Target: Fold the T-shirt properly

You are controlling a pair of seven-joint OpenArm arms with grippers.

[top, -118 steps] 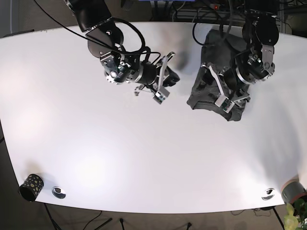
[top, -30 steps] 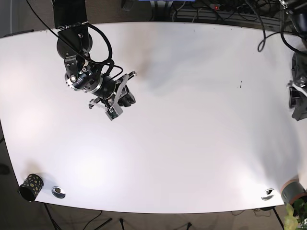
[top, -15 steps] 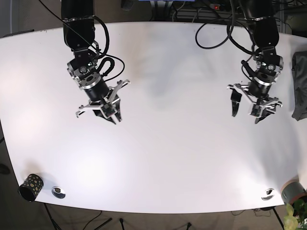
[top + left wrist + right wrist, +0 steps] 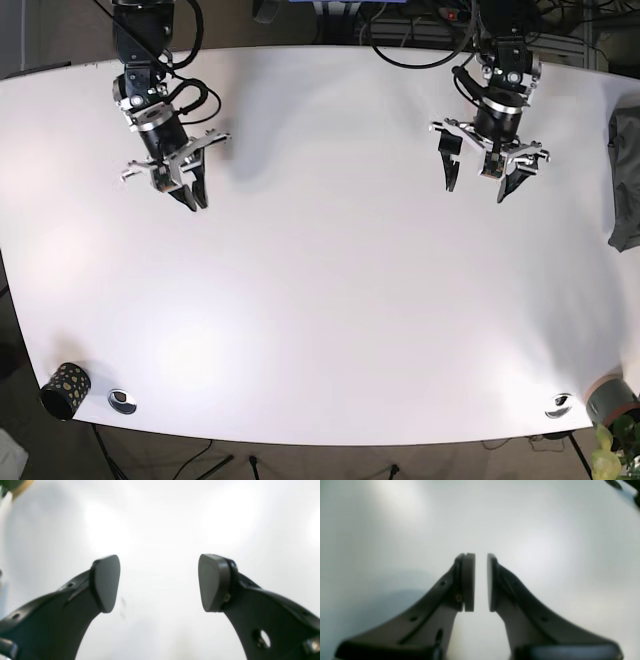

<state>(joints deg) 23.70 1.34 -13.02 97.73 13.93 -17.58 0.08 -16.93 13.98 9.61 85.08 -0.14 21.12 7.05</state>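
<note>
The T-shirt [image 4: 626,180] is a dark grey bundle at the table's far right edge, partly cut off by the base view. My left gripper [image 4: 482,188] hangs over the white table [image 4: 320,300] at the back right, well left of the shirt. It is open, and in the left wrist view the left gripper [image 4: 159,582] holds nothing between its wide-apart pads [image 4: 106,582]. My right gripper [image 4: 193,196] is at the back left, far from the shirt. In the right wrist view the right gripper [image 4: 481,582] is shut to a thin slit and holds nothing.
A patterned black cup [image 4: 63,390] and a small metal disc [image 4: 122,401] sit at the front left corner. Another disc [image 4: 559,405] and a grey pot [image 4: 612,398] with a plant are at the front right. Cables run behind the table's back edge.
The left gripper carried the shirt from the middle to the right edge and let it go. Both arms have drawn back toward the table's rear. The right gripper has stayed shut.
</note>
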